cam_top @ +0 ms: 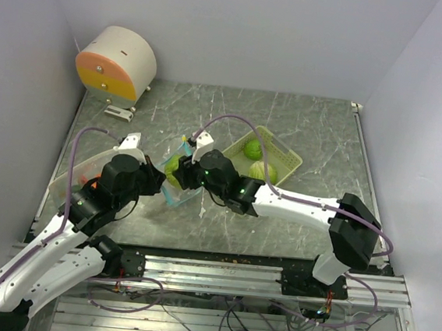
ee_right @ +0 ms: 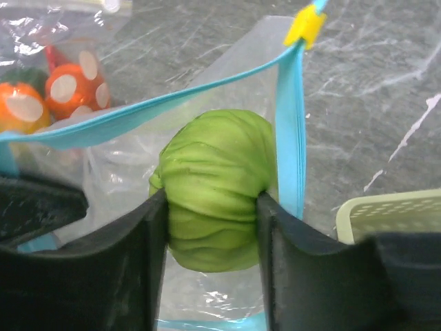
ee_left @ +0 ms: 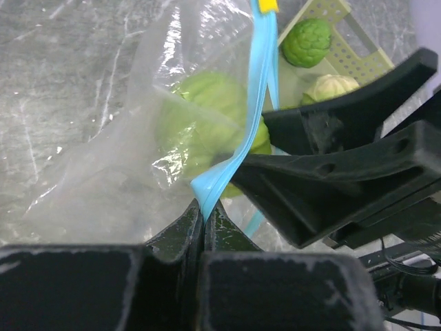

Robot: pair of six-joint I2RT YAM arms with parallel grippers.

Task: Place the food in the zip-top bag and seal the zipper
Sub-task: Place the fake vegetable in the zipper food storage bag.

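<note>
Food for this task is split between places: one round green vegetable (ee_right: pixel 213 186) sits in the mouth of the zip-top bag (ee_right: pixel 227 62), and more green pieces (cam_top: pixel 252 147) wait in the pale basket (cam_top: pixel 289 152). Orange spotted toys (ee_right: pixel 69 86) lie under clear plastic at the upper left of the right wrist view, though I cannot tell whether that is the same bag. The right gripper (ee_right: pixel 212 203) has its fingers pressed against both sides of the green vegetable. It holds it just inside the opening between the blue zipper strips (ee_right: pixel 138 117), probably so that it drops past the rim rather than onto the table (cam_top: pixel 326 129). The left gripper (ee_left: pixel 204 217) is fully closed, pinching one blue strip near its middle; that pull seems meant to keep the mouth spread. A yellow slider (ee_right: pixel 305 26) sits at the far end of the zipper, so sealing is not yet begun. No brand, label or writing is legible anywhere.
</note>
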